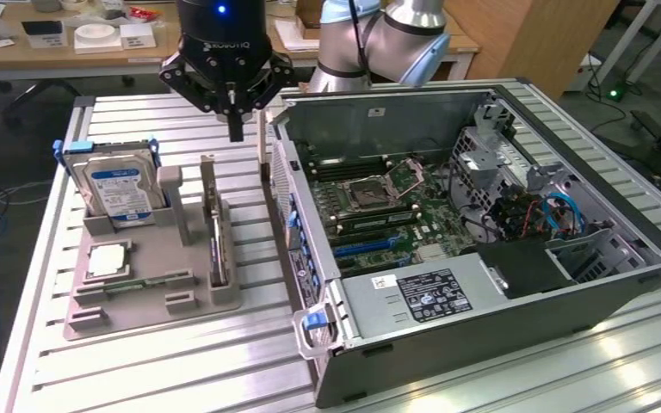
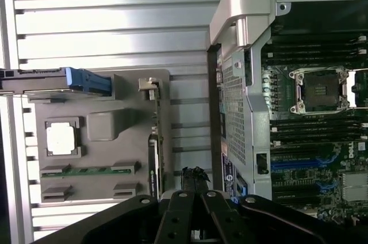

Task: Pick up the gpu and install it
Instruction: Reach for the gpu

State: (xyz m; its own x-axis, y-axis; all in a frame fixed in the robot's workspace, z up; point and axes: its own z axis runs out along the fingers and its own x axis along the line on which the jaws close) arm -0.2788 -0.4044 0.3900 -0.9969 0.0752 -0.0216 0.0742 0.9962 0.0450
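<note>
The gpu (image 1: 218,245) stands on edge in a slot of the grey holder (image 1: 135,301), a dark thin card with its pale bracket (image 1: 207,176) at the far end. In the wrist view the gpu (image 2: 153,163) appears edge-on. My gripper (image 1: 235,127) hangs shut and empty above the table, behind and slightly to the exterior view's right of the card, between the holder and the open computer case (image 1: 423,120). Its black fingertips (image 2: 195,176) are pressed together. The motherboard (image 1: 388,206) lies exposed inside the case.
A blue-labelled hard drive (image 1: 118,191) stands upright in the holder to the exterior view's left. A square CPU (image 1: 107,258) and a memory stick (image 2: 89,170) lie in front of it. The case wall rises close beside the gripper.
</note>
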